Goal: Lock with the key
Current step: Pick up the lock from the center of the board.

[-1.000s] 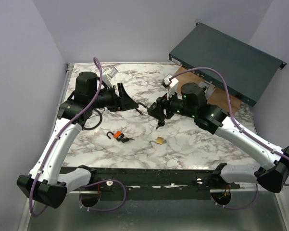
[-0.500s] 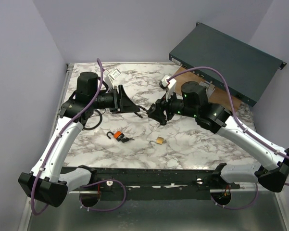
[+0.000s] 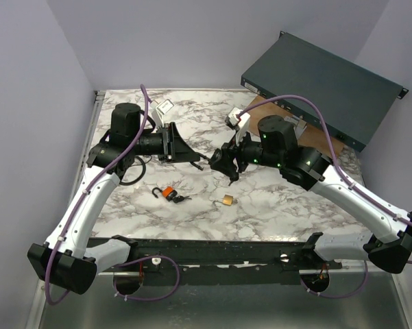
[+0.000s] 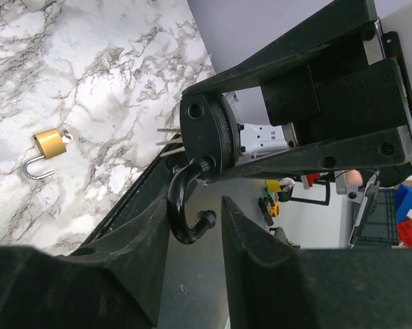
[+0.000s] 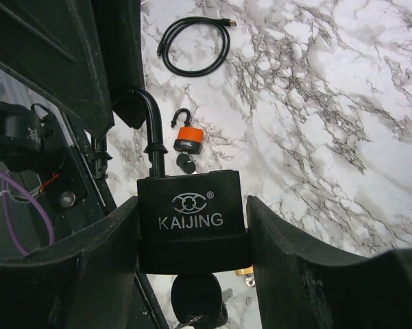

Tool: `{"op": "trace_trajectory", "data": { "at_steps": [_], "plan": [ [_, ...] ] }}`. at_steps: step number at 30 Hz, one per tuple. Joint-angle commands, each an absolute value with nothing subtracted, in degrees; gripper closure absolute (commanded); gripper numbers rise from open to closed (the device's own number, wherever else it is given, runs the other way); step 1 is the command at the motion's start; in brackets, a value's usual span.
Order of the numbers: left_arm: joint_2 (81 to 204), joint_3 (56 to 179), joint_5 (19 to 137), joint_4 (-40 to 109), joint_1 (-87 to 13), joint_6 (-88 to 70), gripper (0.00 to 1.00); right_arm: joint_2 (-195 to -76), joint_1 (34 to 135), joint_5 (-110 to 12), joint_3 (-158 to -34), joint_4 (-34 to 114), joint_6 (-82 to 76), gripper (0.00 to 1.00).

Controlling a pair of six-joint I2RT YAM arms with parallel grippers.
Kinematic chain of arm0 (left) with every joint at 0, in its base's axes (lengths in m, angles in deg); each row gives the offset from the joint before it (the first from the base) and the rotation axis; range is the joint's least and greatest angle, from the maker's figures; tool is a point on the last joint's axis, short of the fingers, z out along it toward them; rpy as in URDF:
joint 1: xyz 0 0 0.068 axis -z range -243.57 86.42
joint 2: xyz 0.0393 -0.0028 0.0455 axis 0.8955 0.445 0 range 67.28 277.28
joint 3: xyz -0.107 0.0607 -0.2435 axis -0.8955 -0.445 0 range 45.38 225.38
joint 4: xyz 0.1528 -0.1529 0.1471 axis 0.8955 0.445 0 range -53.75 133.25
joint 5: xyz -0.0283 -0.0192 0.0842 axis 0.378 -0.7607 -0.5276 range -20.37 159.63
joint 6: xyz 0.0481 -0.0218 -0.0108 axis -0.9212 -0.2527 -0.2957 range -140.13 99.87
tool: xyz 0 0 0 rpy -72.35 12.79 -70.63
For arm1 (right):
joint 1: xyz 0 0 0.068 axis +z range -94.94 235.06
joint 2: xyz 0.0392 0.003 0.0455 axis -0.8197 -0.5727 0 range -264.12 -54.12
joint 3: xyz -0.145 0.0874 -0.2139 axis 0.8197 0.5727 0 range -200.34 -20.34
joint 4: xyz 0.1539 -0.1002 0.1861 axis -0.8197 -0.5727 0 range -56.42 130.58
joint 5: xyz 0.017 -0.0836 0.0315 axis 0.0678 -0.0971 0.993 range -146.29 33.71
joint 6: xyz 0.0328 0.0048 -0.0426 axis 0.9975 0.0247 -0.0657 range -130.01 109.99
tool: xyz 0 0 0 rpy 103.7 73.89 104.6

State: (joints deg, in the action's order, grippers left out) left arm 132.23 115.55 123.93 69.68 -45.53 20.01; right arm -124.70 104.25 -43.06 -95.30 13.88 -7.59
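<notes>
A black KAIJING padlock (image 5: 192,226) sits upright in my right gripper (image 5: 192,205), which is shut on its body above the middle of the table (image 3: 223,159). A black key (image 5: 197,301) sticks out of the lock's underside. The open shackle (image 4: 178,219) hooks out of the body and lies between the fingers of my left gripper (image 4: 197,202). It rests against one finger, and a small gap shows at the other. In the top view the left gripper (image 3: 204,162) meets the right gripper (image 3: 219,161) tip to tip.
An orange padlock (image 3: 168,194) with an open shackle and a key lies on the marble near the left arm. A small brass padlock (image 3: 228,200) lies to its right. A coiled black cable (image 5: 192,44), a dark flat box (image 3: 322,89) and a wooden board (image 3: 332,147) are nearby.
My left gripper has moved right until its fingers straddle the shackle. The right gripper has shifted slightly with the black padlock.
</notes>
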Motion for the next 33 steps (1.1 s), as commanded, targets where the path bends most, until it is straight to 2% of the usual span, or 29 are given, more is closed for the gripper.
{"op": "trace_trajectory", "data": {
  "at_steps": [1,10,13,14,15,18,21,24,27,29,33],
  "plan": [
    [132.41,114.56,126.93,67.59,-45.91,20.71,0.69,-122.85,104.98,-41.73,-99.17,16.5,-8.56,0.85],
    [132.24,112.72,128.07,65.76,-45.91,21.65,0.78,-123.37,105.64,-41.88,-100.03,15.66,-9.11,0.86],
    [132.02,112.37,128.3,64.53,-45.91,22.32,0.88,-123.23,105.77,-42.27,-100.06,15.53,-9.09,0.86],
    [131.92,112.25,128.29,64.19,-45.9,22.49,0.96,-123.27,105.85,-42.36,-100.19,15.4,-9.14,0.86],
    [131.74,112.15,128.26,63.84,-45.9,22.58,1.0,-123.36,105.86,-42.44,-100.23,15.22,-9.13,0.86],
    [130.57,111.55,128.18,61.76,-45.82,22.49,1.0,-123.46,105.86,-42.26,-100.32,15.22,-9.07,0.82],
    [127.14,110.15,126.39,57.8,-45.49,22.33,1.0,-123.3,105.86,-40.75,-100.38,15.98,-8.48,0.69],
    [123.59,109.07,124.9,52.99,-45.55,22.81,1.0,-122.82,105.88,-38.68,-100.49,17.52,-7.78,0.43],
    [120.49,106.56,124.27,44.15,-45.51,27.18,1.0,-122.15,105.9,-36.62,-100.63,19.36,-7.14,0.25],
    [119.34,105.96,124.16,39.8,-45.56,29.75,1.0,-121.9,105.86,-35.84,-101.04,20.62,-6.59,0.17],
    [117.74,105.95,123.28,33.3,-45.56,33.82,1.0,-120.18,105.9,-34.72,-101.2,25.88,-4.65,0.11]
  ]
}}
